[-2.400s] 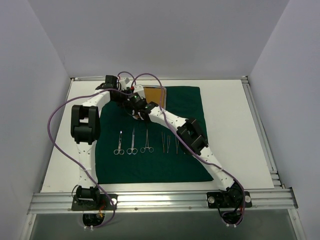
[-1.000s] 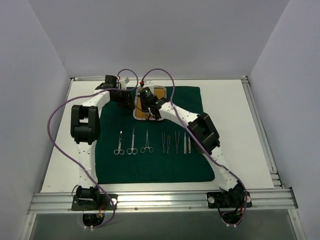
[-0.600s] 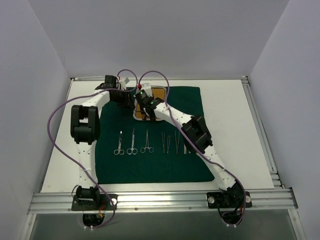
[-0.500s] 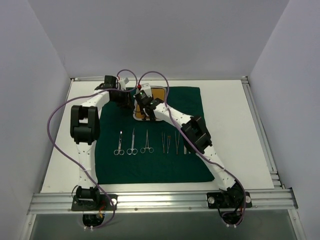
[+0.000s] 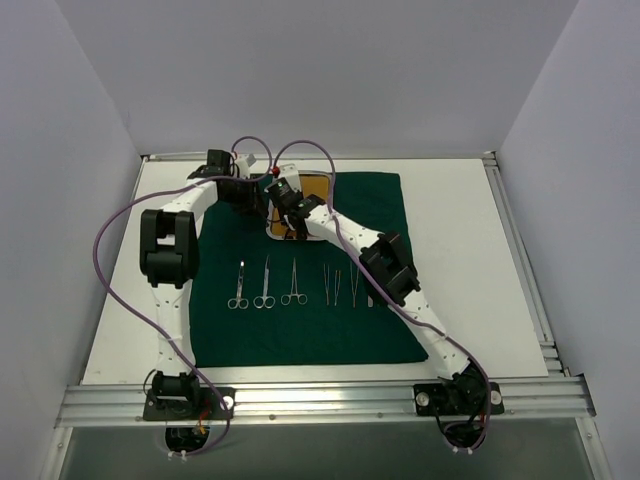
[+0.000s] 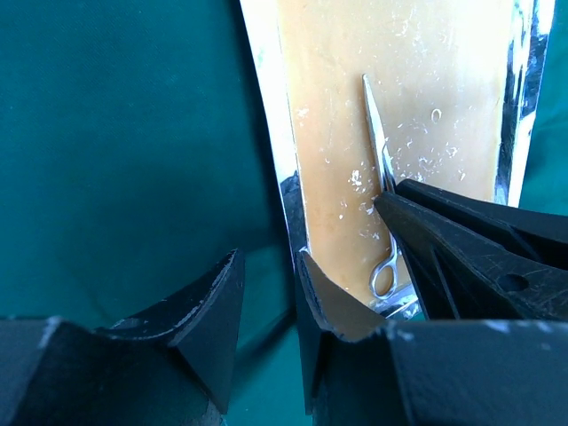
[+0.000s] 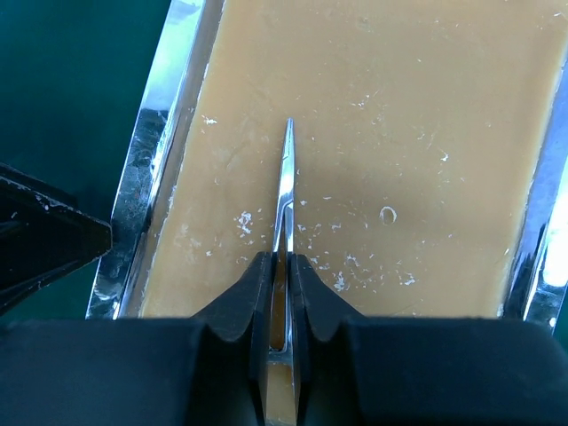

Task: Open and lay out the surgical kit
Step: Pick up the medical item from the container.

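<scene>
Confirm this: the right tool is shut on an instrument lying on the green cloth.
Not on the green cloth. The right tool is shut on an instrument lying on the orange floor of the tray, as the right wrist view shows.

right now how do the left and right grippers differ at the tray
The left gripper is just outside the tray's rim, fingers apart; the right gripper is pinched on the instrument on the tray's floor. The left gripper holds no instrument; the right gripper does. Both work at the same tray.
</scene>
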### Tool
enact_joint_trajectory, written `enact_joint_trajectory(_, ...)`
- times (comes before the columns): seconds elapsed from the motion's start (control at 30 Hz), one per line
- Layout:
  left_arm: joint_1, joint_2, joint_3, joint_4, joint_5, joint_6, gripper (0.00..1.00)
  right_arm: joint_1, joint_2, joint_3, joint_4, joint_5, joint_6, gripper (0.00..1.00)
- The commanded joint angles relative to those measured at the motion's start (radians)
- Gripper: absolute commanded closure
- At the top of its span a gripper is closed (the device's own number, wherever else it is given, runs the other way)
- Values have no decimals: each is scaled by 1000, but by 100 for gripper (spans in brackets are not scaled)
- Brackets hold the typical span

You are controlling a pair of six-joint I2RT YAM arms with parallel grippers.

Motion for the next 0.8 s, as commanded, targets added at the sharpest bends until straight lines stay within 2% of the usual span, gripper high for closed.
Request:
enact_joint_trajectory(0.0,-2,-21,29,29,27,5,62,-11,29,-36,-107,-45,11,100)
enact_joint_trajectory(0.3,-3,-23,31,29,27,5,62,-20,-161,-42,-5,-99,35,100)
enact_joint_trajectory(0.77,0,-29,49,9,38,16,62,-2,-302,-177,74,-70,66,100)
